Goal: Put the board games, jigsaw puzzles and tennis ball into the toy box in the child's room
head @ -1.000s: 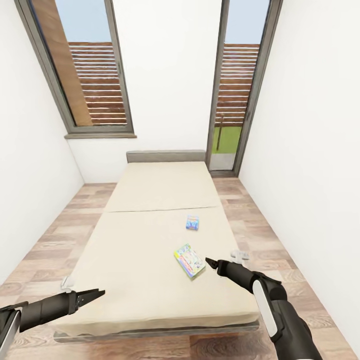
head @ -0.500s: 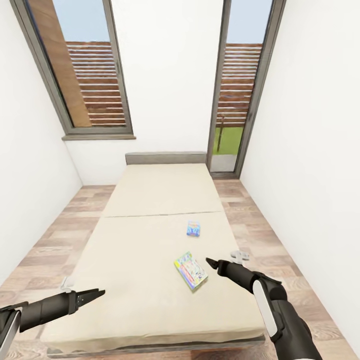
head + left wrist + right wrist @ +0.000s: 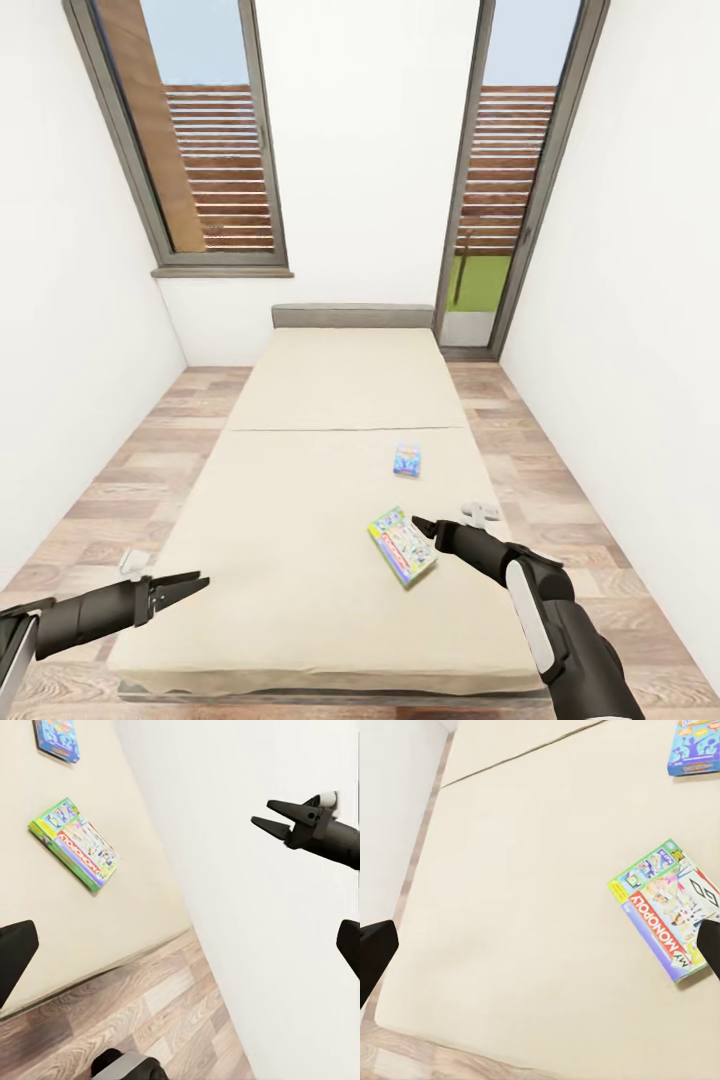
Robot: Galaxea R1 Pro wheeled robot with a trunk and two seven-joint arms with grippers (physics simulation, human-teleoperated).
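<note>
1. The green board game (image 3: 402, 545) lay flat on the bed (image 3: 300, 560), near its right edge, turned at an angle to the mattress. Lid print in the right wrist view read "My Monopoly" (image 3: 667, 909).
2. The blue board game (image 3: 407, 460) lay flat farther up the bed, apart from the green one, approx. over the same right-hand strip.
3. Handling est.: both are thin, stiff cardboard boxes, prob. light. Glossy lids may slip. Lying flush on a soft mattress, a box gives little for a finger to get under. Best hold is across a short edge or a corner, pressing into the bedding to get beneath.
4. The right gripper (image 3: 420, 525) hung just right of the green box, not touching; its fingers were slightly parted and held nothing.
5. The left gripper (image 3: 190, 582) sat over the near-left part of the bed, well apart from both boxes, fingers slightly parted, empty.
6. A small white part was mounted on the right gripper; ID unclear.
</note>
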